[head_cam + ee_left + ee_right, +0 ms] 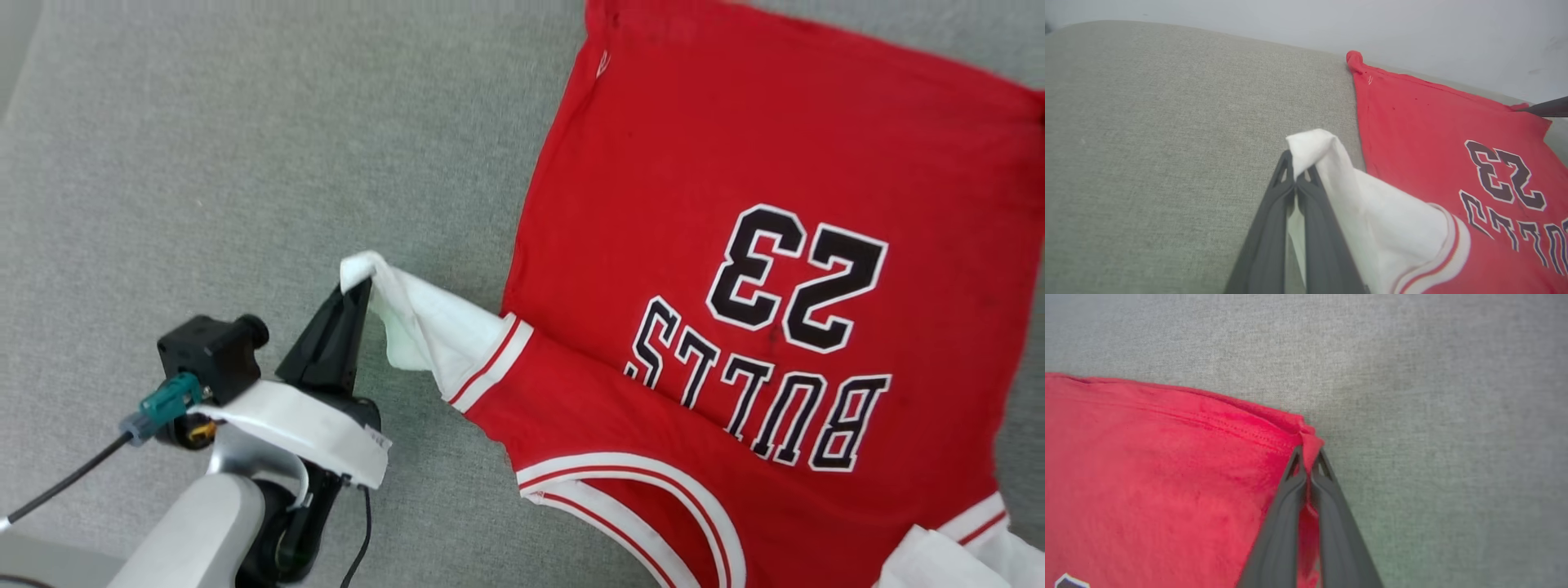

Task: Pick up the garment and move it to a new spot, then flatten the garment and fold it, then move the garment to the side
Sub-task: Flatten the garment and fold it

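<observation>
In the head view we see the thin red sports jersey [735, 204] with white sleeves spread flat on the grey woven upholstery [204, 163], right of centre, numerals inverted. Our left gripper [359, 286] pinches the left white sleeve [1372, 196], held raised off the upholstery. The right wrist view adds the right gripper [1309, 461], jaws pressed together on the jersey's far right hem corner.

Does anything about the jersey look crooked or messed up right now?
The jersey lies askew on the cushion, print upside down in the head view. Its white sleeve is lifted and crumpled, pinched by the left gripper; the right gripper bunches a red corner.
</observation>
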